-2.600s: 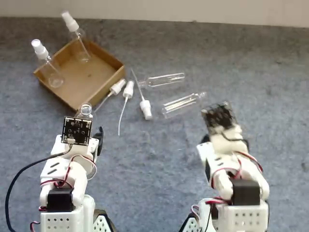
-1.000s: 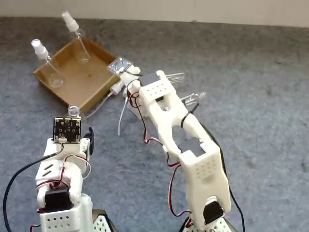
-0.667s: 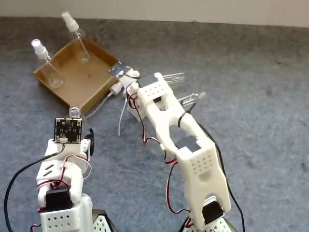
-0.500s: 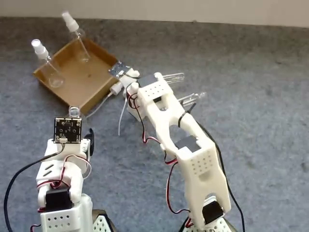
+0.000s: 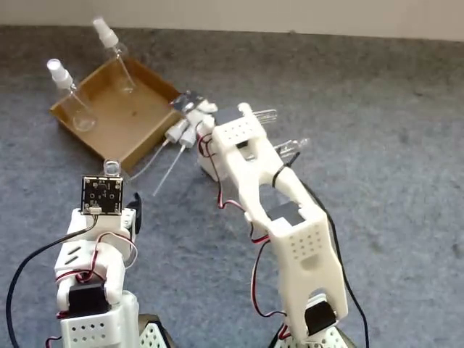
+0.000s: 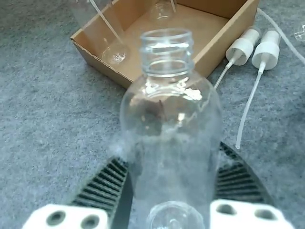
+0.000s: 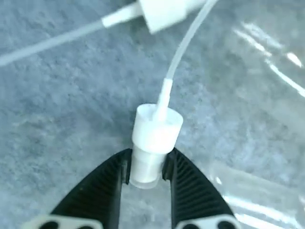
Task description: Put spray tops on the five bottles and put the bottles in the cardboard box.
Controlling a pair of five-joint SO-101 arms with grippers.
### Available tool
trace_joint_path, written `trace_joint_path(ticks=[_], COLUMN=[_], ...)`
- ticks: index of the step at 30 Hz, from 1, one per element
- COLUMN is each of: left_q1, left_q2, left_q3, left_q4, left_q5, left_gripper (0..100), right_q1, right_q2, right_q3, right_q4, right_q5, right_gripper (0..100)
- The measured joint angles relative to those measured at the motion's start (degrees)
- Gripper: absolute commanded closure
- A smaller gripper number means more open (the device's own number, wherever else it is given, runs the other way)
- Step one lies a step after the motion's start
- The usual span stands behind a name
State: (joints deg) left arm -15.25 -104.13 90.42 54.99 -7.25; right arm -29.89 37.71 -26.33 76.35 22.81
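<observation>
Right wrist view is showing the right gripper pinching a white spray top by its cap. Its jaws are pressing in on both sides and the dip tube is pointing away from the claw, probably so the tube can enter a bottle neck first. That top is sitting just outside the cardboard box, off the wall facing the arms, with a second spray top lying near it. By the box's nearest corner, the left gripper is clamping an uncapped clear bottle low on its body. It is holding the bottle upright, mouth up, seemingly offering the neck for capping. Two capped bottles are standing inside the box, apparently finished. Two bare bottles are lying on the grey carpet, farther from the box, awaiting tops.
</observation>
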Motion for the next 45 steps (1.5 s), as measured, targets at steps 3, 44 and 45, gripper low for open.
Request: trace_joint_path(ticks=[3,44,45], left_q1=[0.0,4.2,4.2], left_q2=[0.0,0.0,0.0], left_q3=[0.0,0.2,0.2], left_q4=[0.0,0.0,0.0], left_q5=[0.0,0.0,0.0], left_gripper=[91,91,91], right_q1=[1.8,24.7,25.9], right_q2=[-0.6,-73.9,-74.7], right_q3=[-4.3,60.2,63.4], right_q4=[6.2,5.2,2.7], right_q5=[0.0,46.2,48.4], right_gripper=[99.1,98.8,98.8])
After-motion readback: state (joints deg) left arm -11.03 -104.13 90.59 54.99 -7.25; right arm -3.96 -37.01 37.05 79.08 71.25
